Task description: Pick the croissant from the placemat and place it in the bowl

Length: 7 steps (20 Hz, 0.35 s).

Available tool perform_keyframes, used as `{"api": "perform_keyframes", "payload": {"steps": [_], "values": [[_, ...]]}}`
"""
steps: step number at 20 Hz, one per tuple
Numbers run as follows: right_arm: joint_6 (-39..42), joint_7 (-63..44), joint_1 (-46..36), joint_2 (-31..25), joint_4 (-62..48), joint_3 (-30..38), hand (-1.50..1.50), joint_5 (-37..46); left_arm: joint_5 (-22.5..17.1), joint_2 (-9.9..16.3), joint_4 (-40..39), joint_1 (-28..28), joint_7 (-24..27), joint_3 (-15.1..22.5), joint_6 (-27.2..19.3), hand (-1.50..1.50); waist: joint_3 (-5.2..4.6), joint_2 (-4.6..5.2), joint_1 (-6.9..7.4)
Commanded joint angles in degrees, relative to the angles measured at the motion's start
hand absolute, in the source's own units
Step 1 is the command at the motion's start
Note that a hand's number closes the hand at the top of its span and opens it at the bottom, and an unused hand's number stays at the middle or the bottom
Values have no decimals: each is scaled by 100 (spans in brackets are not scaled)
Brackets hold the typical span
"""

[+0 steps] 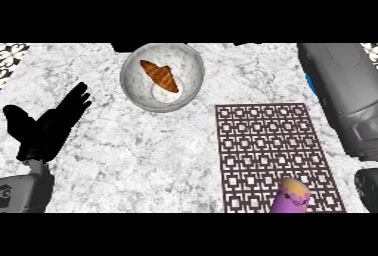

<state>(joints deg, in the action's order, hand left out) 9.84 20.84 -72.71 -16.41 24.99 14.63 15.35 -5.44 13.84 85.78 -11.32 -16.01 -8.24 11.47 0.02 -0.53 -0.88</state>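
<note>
From the head view you see the croissant (159, 76) lying inside the bowl (188, 55), toward its left half, on the marble counter (133, 150). The placemat (258, 145) sits to the right and nearer you, well apart from the bowl (a purple cup (292, 198) stands at its near edge). Your left hand (50, 125) rests at the left with fingers spread and straight, holding nothing. Your right hand (367, 187) barely shows at the right edge; you cannot tell its fingers' state.
</note>
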Motion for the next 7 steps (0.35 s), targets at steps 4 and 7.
{"api": "perform_keyframes", "payload": {"steps": [4, 7], "values": [[1859, 268, 1105, -270, 1047, 324, -150, -955, -139, 114, -10, 86, -83, -226, 17, 0, -1, -85, -253], [2208, 404, 1968, -416, 1883, 92, 150, -938, 51, 25, 132, 233, -14, -141, -143, 0, -5, -100, -320]]}}
